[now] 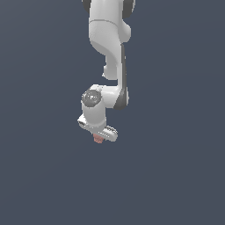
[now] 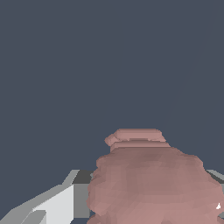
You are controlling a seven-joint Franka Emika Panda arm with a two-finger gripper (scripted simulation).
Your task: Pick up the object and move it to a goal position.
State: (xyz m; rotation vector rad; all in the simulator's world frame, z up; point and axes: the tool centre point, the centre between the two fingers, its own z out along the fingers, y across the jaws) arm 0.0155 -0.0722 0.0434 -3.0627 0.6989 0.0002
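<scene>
One white arm [image 1: 110, 66], smooth and glossy with dark grey joint bands, bears no readable writing. Its claw [image 1: 100, 137] is clamped on the object [image 1: 98, 139], a lumpy pinkish-red blob that pokes out just below the claw. In the wrist view the object [image 2: 151, 183] looks bumpy and matte between pale grey fingers [image 2: 57, 205].

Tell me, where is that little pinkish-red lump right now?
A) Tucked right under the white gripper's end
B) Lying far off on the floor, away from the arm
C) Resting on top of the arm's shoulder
A: in the exterior view the pinkish-red lump peeks out just beneath the gripper, and it fills the wrist view close up.
</scene>
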